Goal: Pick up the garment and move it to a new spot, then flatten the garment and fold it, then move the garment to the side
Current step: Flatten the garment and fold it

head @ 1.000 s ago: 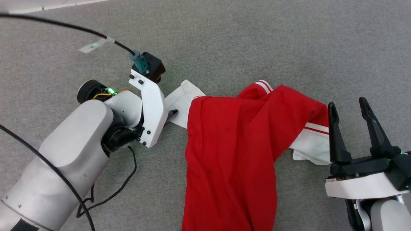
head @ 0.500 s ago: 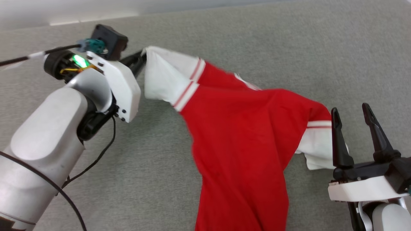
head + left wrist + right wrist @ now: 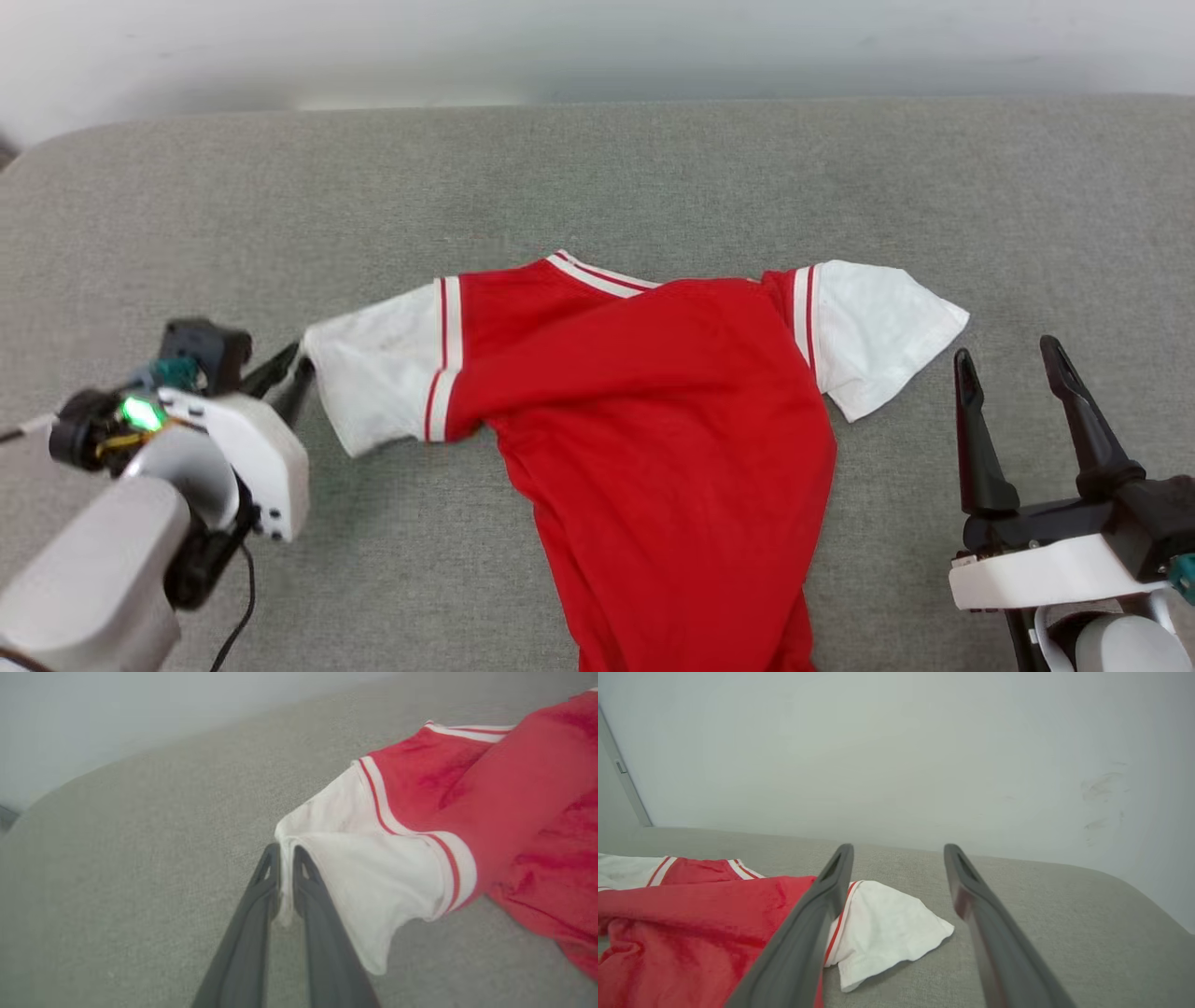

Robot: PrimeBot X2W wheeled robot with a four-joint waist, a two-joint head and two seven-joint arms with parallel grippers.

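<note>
Grey woven surface (image 3: 653,168) | thin red garment (image 3: 653,420) spread | left gripper (image 3: 285,849) pinching white sleeve (image 3: 373,877) | right gripper (image 3: 1006,350) wide

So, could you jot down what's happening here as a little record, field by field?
garment: red jersey with white sleeves, lying spread out, body rumpled
left gripper: shut on the edge of the left sleeve
right gripper: open, holding nothing, near the right sleeve
surface: grey cloth under the jersey, pale wall behind
</note>
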